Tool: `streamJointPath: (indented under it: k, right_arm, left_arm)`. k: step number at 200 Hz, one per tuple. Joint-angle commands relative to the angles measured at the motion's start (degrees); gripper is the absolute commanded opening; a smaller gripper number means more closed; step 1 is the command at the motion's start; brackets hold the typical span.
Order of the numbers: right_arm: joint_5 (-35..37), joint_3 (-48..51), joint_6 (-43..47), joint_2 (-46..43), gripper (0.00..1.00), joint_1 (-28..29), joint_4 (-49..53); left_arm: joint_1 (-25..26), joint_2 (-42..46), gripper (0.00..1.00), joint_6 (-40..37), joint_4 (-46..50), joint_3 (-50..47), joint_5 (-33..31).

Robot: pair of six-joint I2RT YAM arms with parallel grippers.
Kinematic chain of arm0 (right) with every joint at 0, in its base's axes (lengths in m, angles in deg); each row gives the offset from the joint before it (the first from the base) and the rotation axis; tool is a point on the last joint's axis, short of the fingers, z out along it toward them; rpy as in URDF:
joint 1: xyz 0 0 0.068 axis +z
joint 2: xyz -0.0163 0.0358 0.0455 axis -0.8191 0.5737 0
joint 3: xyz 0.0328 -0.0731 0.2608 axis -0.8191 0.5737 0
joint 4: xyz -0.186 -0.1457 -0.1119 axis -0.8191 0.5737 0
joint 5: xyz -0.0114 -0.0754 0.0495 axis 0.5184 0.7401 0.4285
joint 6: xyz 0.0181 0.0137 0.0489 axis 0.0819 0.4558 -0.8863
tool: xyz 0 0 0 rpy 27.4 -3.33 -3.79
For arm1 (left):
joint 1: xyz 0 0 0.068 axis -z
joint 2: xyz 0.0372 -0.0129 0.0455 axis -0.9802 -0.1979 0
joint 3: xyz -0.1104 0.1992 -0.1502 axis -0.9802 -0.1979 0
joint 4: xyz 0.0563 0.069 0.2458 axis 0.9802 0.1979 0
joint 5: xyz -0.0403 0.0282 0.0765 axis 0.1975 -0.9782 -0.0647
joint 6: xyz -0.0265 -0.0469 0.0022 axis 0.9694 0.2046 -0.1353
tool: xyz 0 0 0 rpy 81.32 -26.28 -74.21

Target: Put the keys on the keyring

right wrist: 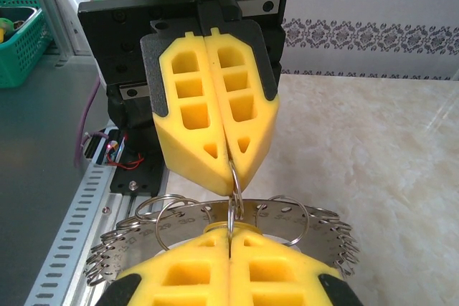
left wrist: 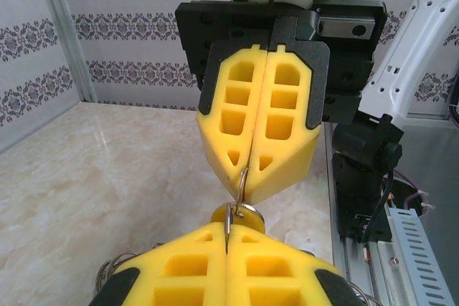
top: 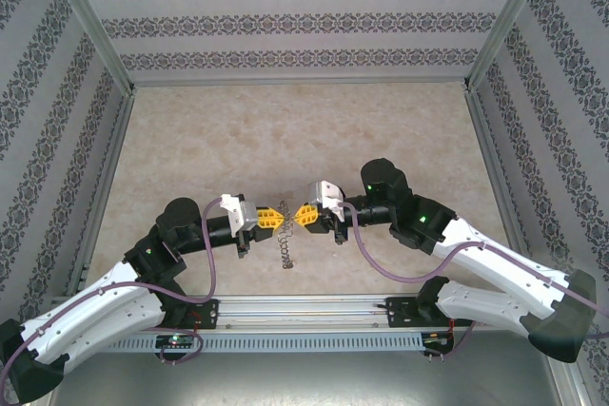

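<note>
Right wrist view: the keyring (right wrist: 315,234) hangs just under the meeting fingertips, with thin wire loops fringing its grey rim.
Key: a tiny yellow-orange piece (left wrist: 242,213) sits at the tips of the left gripper (left wrist: 228,233), touching a wire loop (left wrist: 244,180).
Loops: two meet between the grippers, one in each seam.
Left jaws: pressed together, pinching the keyring by one loop.
Right jaws: the right gripper (left wrist: 248,193) is likewise clamped on the other, tip to tip with the left.
Desk: the pale marbled surface (top: 285,130) lies below.

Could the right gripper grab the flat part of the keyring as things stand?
Probably not yet. The right gripper is shut on a wire loop while the left gripper pinches another, tip to tip. The keyring sits right at its fingertips, reachable once it lets go.
</note>
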Motion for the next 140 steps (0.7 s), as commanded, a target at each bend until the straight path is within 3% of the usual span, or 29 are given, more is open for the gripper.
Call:
streamJointPath:
  k: [1, 140]
  right_arm:
    - [-0.85, 0.55, 0.21, -0.40, 0.00, 0.05, -1.52]
    - [-0.76, 1.25, -0.76, -0.62, 0.00, 0.18, -3.65]
  left_arm:
    - [-0.63, 1.12, 0.00, -1.29, -4.03, 0.07, 0.91]
    - [-0.63, 1.61, 0.00, -1.09, -4.19, -0.33, 0.95]
